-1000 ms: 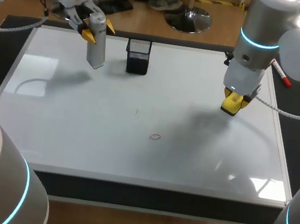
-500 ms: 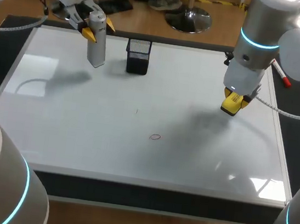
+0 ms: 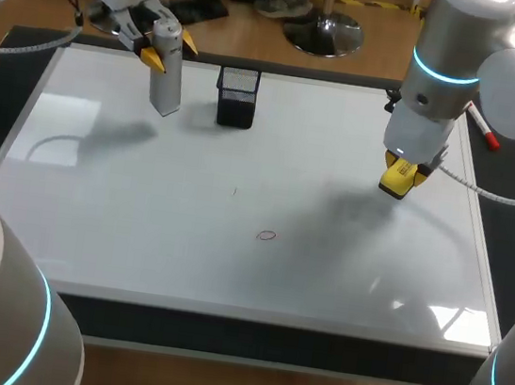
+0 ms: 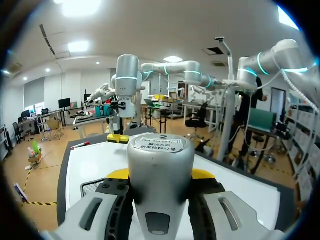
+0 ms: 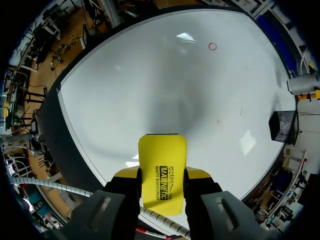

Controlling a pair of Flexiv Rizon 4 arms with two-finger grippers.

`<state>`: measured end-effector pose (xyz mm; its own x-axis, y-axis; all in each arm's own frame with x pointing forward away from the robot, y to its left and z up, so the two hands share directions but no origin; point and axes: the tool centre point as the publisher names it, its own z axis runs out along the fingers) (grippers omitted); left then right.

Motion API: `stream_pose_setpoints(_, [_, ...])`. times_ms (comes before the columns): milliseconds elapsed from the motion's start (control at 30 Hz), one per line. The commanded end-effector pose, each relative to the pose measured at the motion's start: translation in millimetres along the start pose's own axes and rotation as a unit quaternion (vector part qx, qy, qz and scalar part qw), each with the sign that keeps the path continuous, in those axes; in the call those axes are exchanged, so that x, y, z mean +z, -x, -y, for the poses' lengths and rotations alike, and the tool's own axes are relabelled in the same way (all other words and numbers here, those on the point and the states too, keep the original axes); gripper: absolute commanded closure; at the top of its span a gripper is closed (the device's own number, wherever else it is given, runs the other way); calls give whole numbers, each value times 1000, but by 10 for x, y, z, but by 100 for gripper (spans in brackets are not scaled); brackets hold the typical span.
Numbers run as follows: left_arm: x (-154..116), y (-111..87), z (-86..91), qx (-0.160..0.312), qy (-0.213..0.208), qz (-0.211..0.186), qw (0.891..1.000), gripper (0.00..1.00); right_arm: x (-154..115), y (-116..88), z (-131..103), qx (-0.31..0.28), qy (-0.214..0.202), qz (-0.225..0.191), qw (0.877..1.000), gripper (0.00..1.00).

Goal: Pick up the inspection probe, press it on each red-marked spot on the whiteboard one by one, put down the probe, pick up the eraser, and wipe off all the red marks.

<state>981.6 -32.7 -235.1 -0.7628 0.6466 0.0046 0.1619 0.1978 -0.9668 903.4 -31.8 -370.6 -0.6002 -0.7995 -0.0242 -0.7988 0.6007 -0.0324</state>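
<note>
Left gripper (image 3: pixel 170 51) clasps the inspection probe (image 3: pixel 166 86) upright, probably to set it down. Right gripper (image 5: pixel 161 175) pinches the eraser (image 5: pixel 162 150), with the red mark (image 5: pixel 212 46) ahead, ready for wiping.

1. From here, the middle and near half of the whiteboard (image 3: pixel 138 234) lie open; the small red ring (image 3: pixel 267 236) is only drawn on.
2. At the far edge a black mesh basket (image 3: pixel 237 96) stands just beside the upright probe (image 3: pixel 165 90) clamped in the left gripper (image 3: pixel 169 53) (a narrow gap).
3. The right gripper (image 3: pixel 400 180), gripping the yellow eraser (image 5: pixel 161 160), hangs over the board's right side, well apart from the basket.
4. A red-capped marker (image 3: pixel 483 127) lies at the right rim.
</note>
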Motion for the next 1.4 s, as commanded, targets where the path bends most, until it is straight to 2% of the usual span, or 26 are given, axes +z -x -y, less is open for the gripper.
stream_pose_setpoints(33, [-72,54,-25,0,-5,-14,1000,100,-24,7,-51,-16,-15,-13,1000,100])
stream_pose_setpoints(333, [-72,54,-25,0,-5,-14,1000,100,-183,26,-599,-69,-47,17,996,100])
stream_pose_setpoints(733, [-72,54,-25,0,-5,-14,1000,100,-135,229,-1430,-170,-32,11,985,100])
stream_pose_setpoints(800, [-72,54,-25,0,-5,-14,1000,100,-114,285,-1553,-190,-35,0,981,100])
stream_pose_setpoints(1067, [-72,54,-25,0,-5,-14,1000,100,-73,551,-1948,-238,-17,13,971,100])
stream_pose_setpoints(1400, [-72,54,-25,0,-5,-14,1000,100,137,937,-2350,-299,2,19,954,100])
